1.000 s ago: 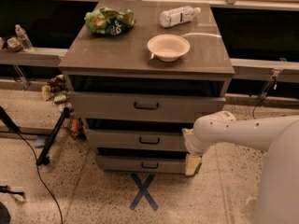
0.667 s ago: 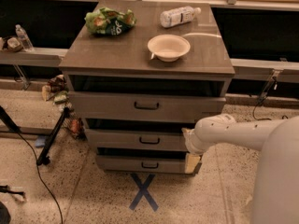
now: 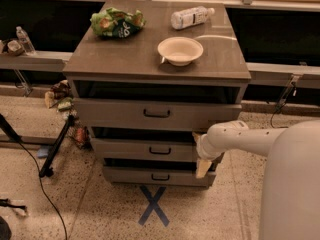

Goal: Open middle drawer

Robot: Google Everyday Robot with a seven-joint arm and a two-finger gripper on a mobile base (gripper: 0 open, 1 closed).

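Observation:
The cabinet (image 3: 235, 74) has three grey-brown drawers. The middle drawer (image 3: 125, 149) is the second one, with a small dark bar handle (image 3: 160, 150) at its centre. Its front sits a little forward of the cabinet body, with a dark gap above it. My white arm (image 3: 235, 136) reaches in from the right. My gripper (image 3: 202, 167) hangs down at the right end of the middle drawer's front, right of the handle and overlapping the lowest drawer (image 3: 160, 176). Most of it is hidden behind the arm's wrist.
The uppermost drawer (image 3: 120, 114) also juts out. On the cabinet top lie a green chip bag (image 3: 116, 22), a white bowl (image 3: 180, 50) and a plastic bottle (image 3: 191, 17). A blue X (image 3: 154, 205) marks the floor. A black stand leg (image 3: 56, 146) and cables lie on the left.
My arm's wrist has shifted slightly left along the middle drawer's right end. The drawers look unchanged.

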